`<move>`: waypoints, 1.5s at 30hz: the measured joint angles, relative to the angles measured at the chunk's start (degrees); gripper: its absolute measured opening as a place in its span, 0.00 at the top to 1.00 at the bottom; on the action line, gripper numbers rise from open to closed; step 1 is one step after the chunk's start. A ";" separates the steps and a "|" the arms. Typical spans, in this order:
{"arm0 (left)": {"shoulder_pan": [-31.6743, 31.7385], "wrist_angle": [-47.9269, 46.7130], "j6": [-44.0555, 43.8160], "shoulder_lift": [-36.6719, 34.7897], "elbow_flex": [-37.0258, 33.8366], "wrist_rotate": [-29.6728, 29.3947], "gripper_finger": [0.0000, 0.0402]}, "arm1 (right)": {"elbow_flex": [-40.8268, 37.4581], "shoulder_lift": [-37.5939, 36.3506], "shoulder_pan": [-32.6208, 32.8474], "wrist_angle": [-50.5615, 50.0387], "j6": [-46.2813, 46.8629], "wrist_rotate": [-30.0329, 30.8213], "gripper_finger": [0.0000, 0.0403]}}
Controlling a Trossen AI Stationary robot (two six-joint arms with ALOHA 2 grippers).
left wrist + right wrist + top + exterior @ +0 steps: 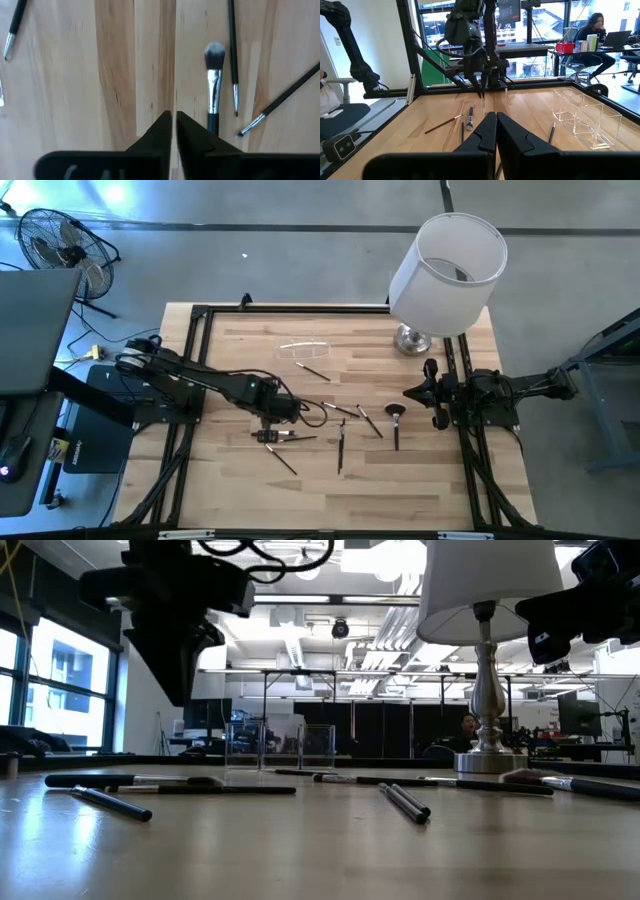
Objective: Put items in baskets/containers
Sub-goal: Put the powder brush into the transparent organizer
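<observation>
— Which step is in hand?

— A pick is being set up. The left hand (173, 116) is held low over the middle of the worktop (440, 480), fingers drawn narrow with barely a slit between them, and nothing is gripped. A silver-ferruled brush (214, 85) lies flat just beside the fingertips, not between them.

— And the other brushes?

— They are scattered across the middle of the worktop, the fluffy brown-headed brush (396, 412) to the right. None is seen inside the clear holder (303, 350), which sits farther back, well apart from the left hand; the task is judged barely begun.

— The right hand?

— The right hand (435, 395) is parked at the right edge, fingers closed on nothing, near the lamp (445, 275).

— What is called for next?

— Probably the fingers must be widened, shifted sideways until the thin handle is straddled, then lowered and closed. Since the handle lies flush on the wood, a slip is to be expected if the fingertips are not brought right down.
</observation>
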 joint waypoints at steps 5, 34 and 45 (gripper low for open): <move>-0.30 1.33 -0.43 1.97 0.11 0.42 0.79 | -0.02 0.00 0.00 -0.09 0.01 0.00 0.99; -2.57 8.84 -4.59 9.84 0.04 3.07 0.71 | -0.02 0.04 0.00 -0.03 0.00 0.00 0.99; -2.55 11.99 -4.11 14.77 0.02 5.89 0.71 | 0.00 0.04 0.00 -0.05 0.00 0.00 0.99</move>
